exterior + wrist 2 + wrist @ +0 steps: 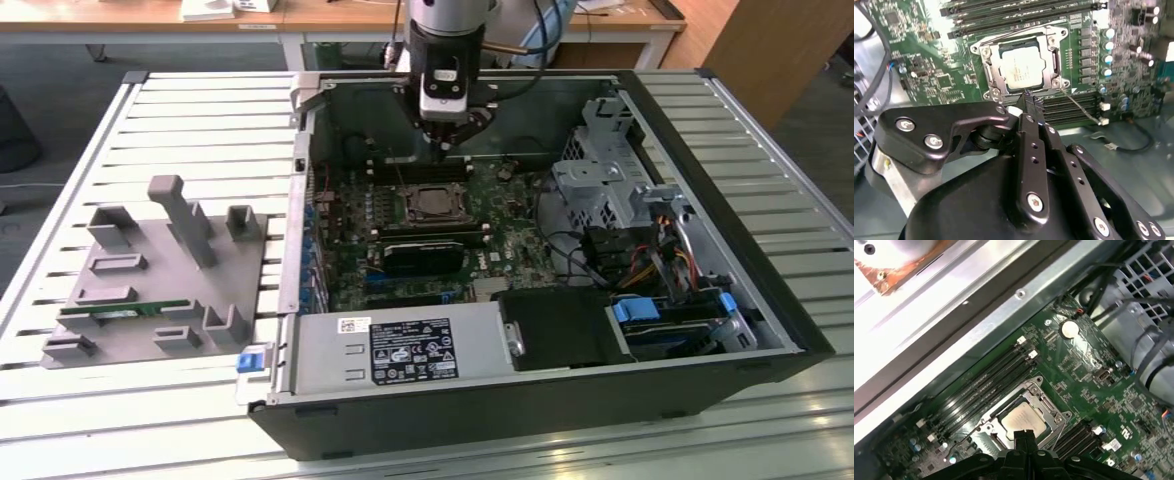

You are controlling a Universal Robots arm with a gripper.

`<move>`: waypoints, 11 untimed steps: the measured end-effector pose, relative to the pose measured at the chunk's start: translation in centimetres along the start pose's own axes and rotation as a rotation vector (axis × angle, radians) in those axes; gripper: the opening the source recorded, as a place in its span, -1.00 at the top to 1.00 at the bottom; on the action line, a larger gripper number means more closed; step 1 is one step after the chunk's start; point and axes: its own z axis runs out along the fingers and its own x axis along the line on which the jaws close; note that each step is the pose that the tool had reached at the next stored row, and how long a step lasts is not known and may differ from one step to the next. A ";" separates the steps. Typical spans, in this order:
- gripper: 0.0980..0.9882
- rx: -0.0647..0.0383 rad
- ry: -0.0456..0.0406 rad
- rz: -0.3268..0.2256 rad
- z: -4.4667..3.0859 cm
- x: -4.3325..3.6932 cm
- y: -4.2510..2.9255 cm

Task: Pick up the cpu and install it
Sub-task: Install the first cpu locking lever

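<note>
The cpu (430,205) lies flat in its socket on the green motherboard (347,250), inside the open computer case. Its silver-grey top is framed by the metal socket bracket in both wrist views (1021,70) (1023,420). My gripper (445,150) hangs just above the board, at the socket's far edge in the exterior view. Its black fingertips (1029,102) are pressed together with nothing between them, a short way off the chip and not touching it. In the first wrist view the shut gripper (1024,439) covers the chip's near edge.
Black memory slots (1019,10) flank the socket. A black heatsink block (427,255) sits nearer than the socket, with the power supply (400,350) at the front. A drive cage (601,185) and cables fill the exterior view's right. A grey fixture (147,280) stands at the left.
</note>
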 end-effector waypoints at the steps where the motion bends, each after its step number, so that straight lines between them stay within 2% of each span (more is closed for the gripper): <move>1: 0.98 0.000 0.0003 -0.018 0.00 0.00 0.00; 11: 0.98 -0.003 0.0033 -0.201 0.03 0.00 0.00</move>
